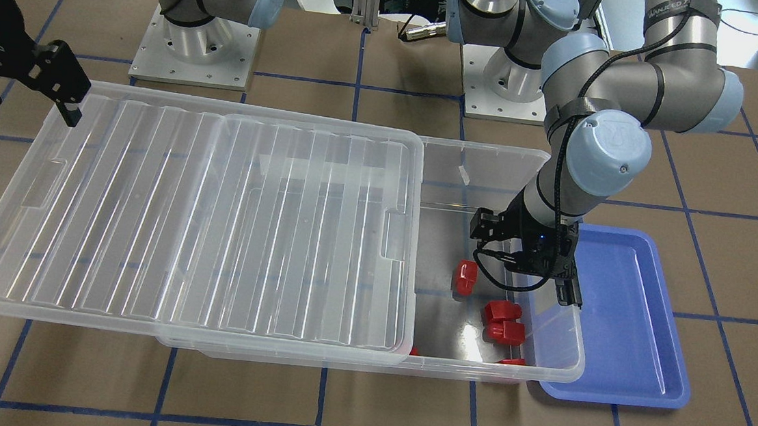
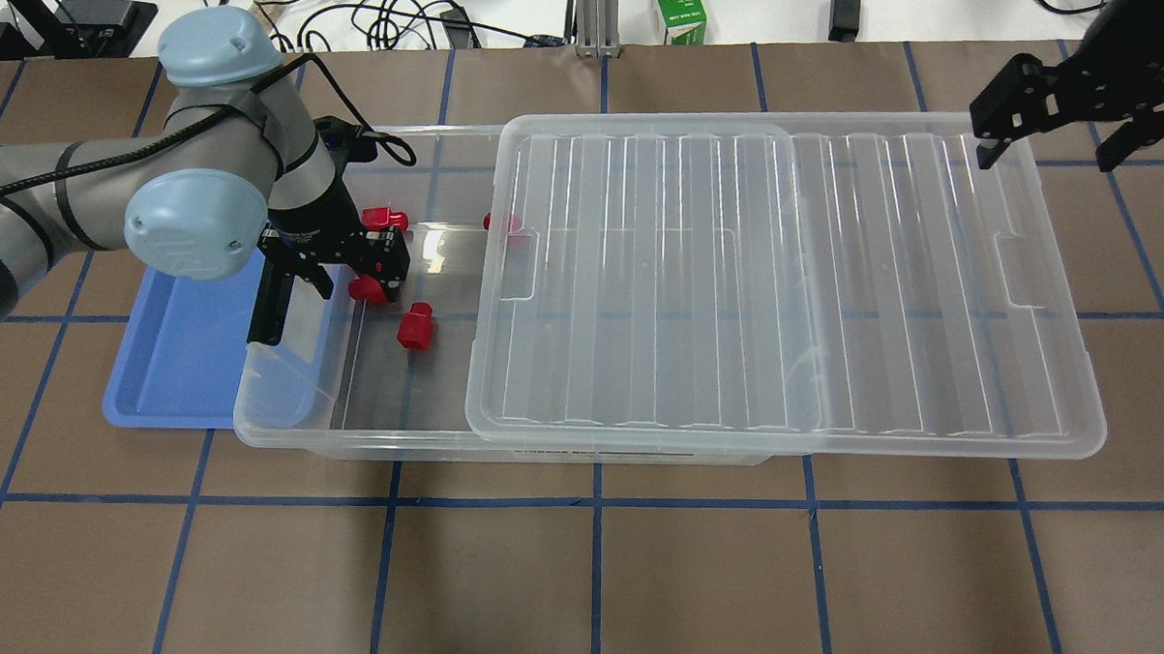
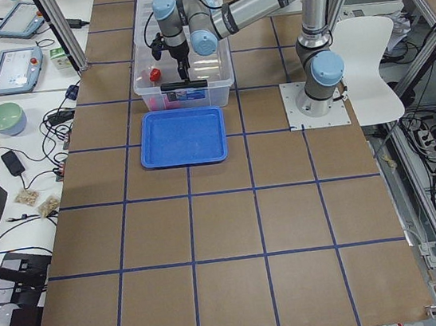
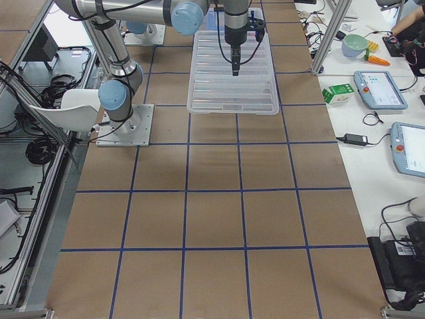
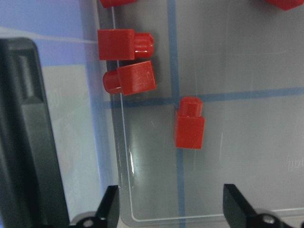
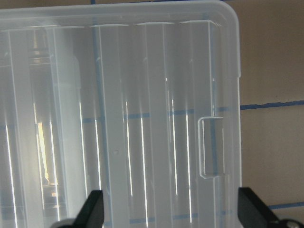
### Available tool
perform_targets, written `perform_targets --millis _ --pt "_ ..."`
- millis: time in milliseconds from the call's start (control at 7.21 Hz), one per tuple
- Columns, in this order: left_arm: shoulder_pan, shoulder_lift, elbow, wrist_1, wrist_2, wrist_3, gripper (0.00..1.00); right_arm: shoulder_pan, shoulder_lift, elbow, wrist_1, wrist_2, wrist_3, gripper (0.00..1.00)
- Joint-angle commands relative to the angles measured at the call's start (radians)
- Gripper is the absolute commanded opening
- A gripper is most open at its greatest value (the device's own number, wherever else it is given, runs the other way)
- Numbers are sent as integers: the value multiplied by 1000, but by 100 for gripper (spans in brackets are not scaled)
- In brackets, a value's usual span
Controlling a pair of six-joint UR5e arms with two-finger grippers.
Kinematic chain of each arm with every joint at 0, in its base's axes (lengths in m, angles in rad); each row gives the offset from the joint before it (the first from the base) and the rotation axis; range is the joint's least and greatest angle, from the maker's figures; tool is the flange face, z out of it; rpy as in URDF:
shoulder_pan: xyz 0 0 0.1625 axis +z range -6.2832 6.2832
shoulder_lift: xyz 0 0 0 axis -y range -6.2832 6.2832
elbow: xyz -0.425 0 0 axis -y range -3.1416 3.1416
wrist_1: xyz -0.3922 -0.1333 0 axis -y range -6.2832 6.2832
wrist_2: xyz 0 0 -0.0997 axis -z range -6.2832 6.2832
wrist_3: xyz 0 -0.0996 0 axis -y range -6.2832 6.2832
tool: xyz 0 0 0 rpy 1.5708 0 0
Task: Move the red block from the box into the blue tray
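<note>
The clear box [image 2: 293, 431] lies across the table with its ribbed lid [image 2: 787, 286] slid sideways, so the end by the blue tray [image 2: 169, 356] is uncovered. Several red blocks lie on the uncovered floor, one lying apart [image 2: 415, 326] and two by the end wall [image 1: 504, 321]. My left gripper [image 2: 337, 265] hovers over this end, open and empty. In the left wrist view the lone red block [image 5: 190, 124] lies just ahead of the open fingers [image 5: 110, 209]. My right gripper [image 2: 1049, 125] is open and empty above the lid's far end.
The blue tray [image 1: 624, 317] sits right against the box's short end wall [image 1: 557, 338]. The lid [image 1: 193, 224] overhangs the box on the right arm's side. A black handle sits by my left gripper on that end wall.
</note>
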Motion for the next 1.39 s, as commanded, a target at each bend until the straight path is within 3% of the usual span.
perform_targets --millis 0,416,555,971,1248 --pt "-15 -34 -1 15 0 -1 77 39 13 1 -29 -2 56 100" --pt "-21 -79 -3 64 -2 -1 76 39 25 1 -45 1 59 100" --pt "-19 -94 -9 82 -42 -1 76 44 19 0 -42 1 88 100" --pt "-21 -131 -10 93 -48 1 76 142 24 1 -19 -12 180 100" --pt "-21 -161 -12 108 -50 -1 76 143 22 0 -19 22 194 100"
